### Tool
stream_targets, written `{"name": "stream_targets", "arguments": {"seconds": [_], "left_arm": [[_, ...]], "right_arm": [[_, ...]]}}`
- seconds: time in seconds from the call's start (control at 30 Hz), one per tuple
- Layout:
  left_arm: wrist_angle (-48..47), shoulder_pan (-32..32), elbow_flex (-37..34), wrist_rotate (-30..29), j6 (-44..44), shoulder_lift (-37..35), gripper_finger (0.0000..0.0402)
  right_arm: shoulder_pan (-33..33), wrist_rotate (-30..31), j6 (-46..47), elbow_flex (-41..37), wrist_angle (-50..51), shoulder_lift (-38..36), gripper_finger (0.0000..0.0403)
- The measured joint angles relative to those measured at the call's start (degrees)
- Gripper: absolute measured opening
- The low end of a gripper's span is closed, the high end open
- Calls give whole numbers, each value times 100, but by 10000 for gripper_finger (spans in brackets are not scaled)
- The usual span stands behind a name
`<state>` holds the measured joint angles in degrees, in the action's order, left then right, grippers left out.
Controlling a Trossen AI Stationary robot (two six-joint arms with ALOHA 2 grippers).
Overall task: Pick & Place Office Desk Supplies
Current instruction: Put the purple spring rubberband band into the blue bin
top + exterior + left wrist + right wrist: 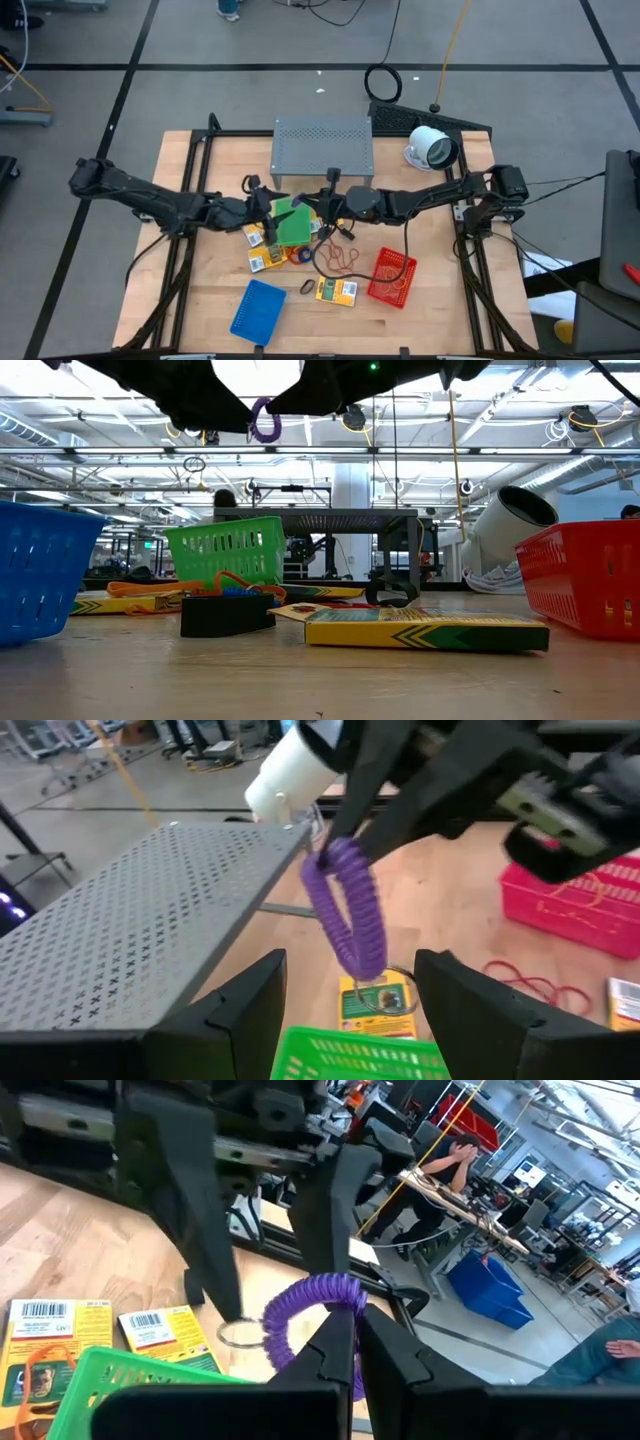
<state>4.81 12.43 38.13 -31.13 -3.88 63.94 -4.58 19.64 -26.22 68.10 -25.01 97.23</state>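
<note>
Coil is what we have in hand: a purple coil [347, 910] of springy cord looped into a ring, and we judge it light, soft and stretchy, likely to swing and twist rather than hold a shape, so the sound place to take it is across the cord at one point of the loop, pinched firmly enough that it cannot slide out. Our right gripper [343, 1348] has its fingers closed on the upper part of the loop, and the rest hangs free below, in the air above the green basket [292, 224] near the middle of the table [430, 300]. The right arm reaches in high from its side, nearly level, wrist turned toward the centre. Our left gripper [350, 1010] faces it from the other side, fingers spread wide with nothing between them, just short of the dangling coil. Below lie yellow packets [337, 291], loose rubber bands [340, 258], a red basket [391, 277] and a blue basket [258, 309]; the grey shelf [322, 142] stands behind.
</note>
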Motion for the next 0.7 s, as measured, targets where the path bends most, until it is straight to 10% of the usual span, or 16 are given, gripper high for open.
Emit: {"name": "stream_targets", "arguments": {"seconds": [0.7], "left_arm": [[658, -459, 5, 911, -113, 291, 227]], "right_arm": [[0, -15, 149, -2, -51, 0, 0]]}}
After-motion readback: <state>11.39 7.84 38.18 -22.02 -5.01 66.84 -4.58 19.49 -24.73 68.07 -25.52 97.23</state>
